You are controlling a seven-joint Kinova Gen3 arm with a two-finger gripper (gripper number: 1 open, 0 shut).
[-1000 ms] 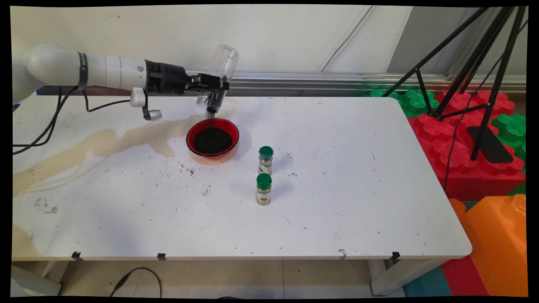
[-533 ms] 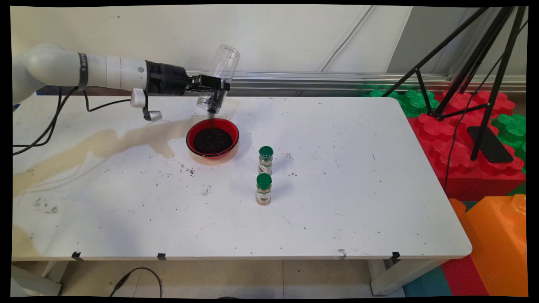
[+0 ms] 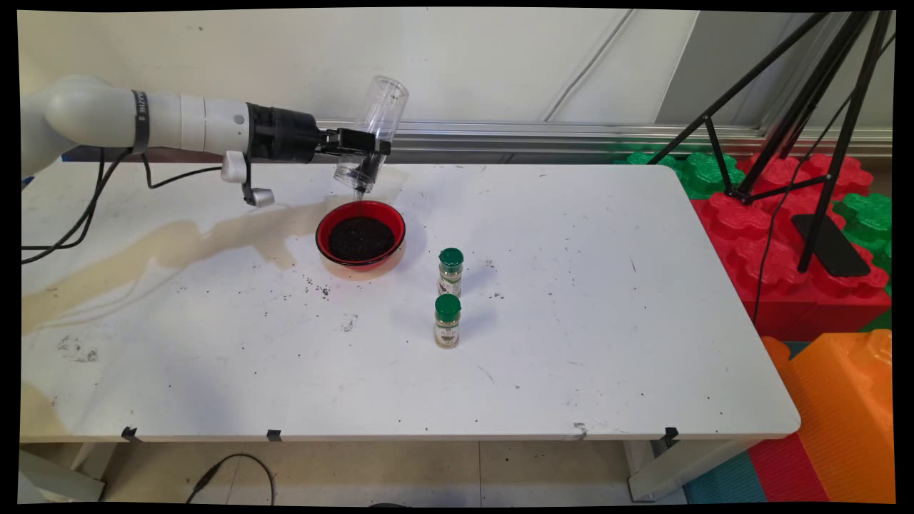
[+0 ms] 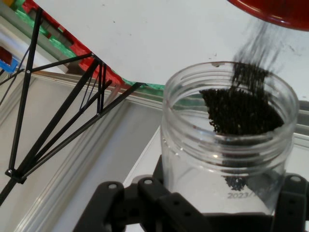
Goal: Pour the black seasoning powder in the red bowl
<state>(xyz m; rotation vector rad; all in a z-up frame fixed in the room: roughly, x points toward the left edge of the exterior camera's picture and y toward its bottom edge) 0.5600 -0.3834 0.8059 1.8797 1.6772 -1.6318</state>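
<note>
End effector (image 3: 363,145) clamped on a clear plastic jar (image 3: 371,132), fingers closed against its sides; upper-left-centre of the main view. Jar tipped mouth-down, base up and to the right. Dark granules (image 4: 244,108) sit at the mouth and spill out in a thin stream in the hand view. Red bowl (image 3: 360,233) directly below the jar mouth on the tabletop (image 3: 571,321), not touching the jar, filled with the same dark granules. Right of the bowl, two small green-capped spice jars, upright, one behind (image 3: 450,271) and one nearer the camera (image 3: 447,320), close together but apart. Tan shadow of the arm runs left from the bowl; dark specks scattered around it. Black tripod (image 3: 800,107) and red and green foam blocks (image 3: 785,235) at the right of the frame, past the tabletop edge.
</note>
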